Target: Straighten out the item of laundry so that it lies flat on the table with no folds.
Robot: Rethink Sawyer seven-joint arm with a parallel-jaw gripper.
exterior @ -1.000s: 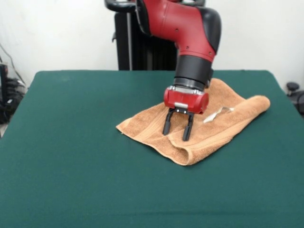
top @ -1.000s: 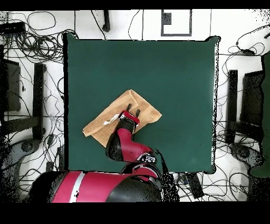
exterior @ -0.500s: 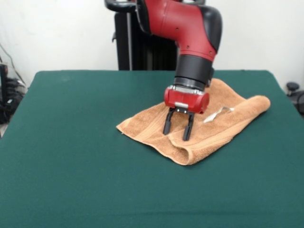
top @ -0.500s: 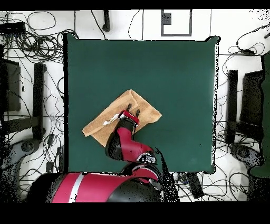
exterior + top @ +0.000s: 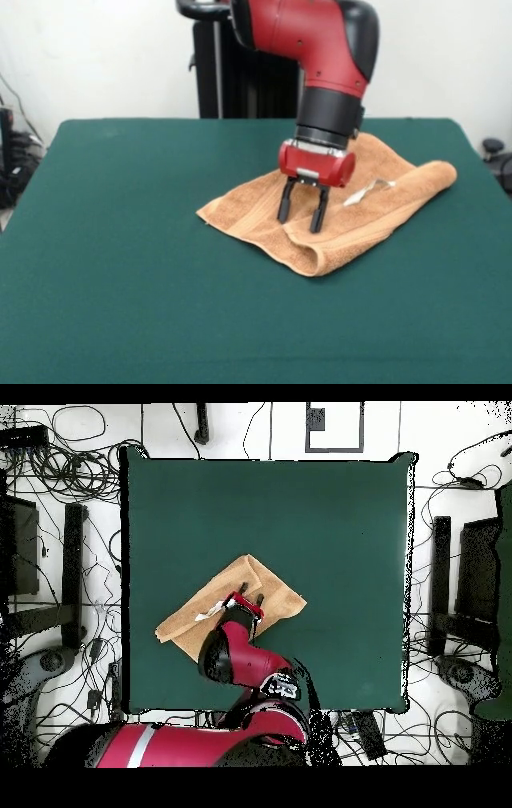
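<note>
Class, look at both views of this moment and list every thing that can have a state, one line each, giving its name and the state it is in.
towel: folded over on itself, not yet flat, a rolled fold along its near edge.
white label: lying exposed on top of the towel.
gripper: open, fingers pointing down over the towel, holding nothing.
table: bearing the towel on its green cloth.

A big dark green table fills the middle. An orange-tan towel lies on it, closer to the bottom and left, turned at a slant. A small white label shows on the towel. The red and black robot arm reaches up from the bottom and covers part of the towel. Its gripper sits over the towel with two dark fingers spread apart. Many cables lie around the table.
</note>
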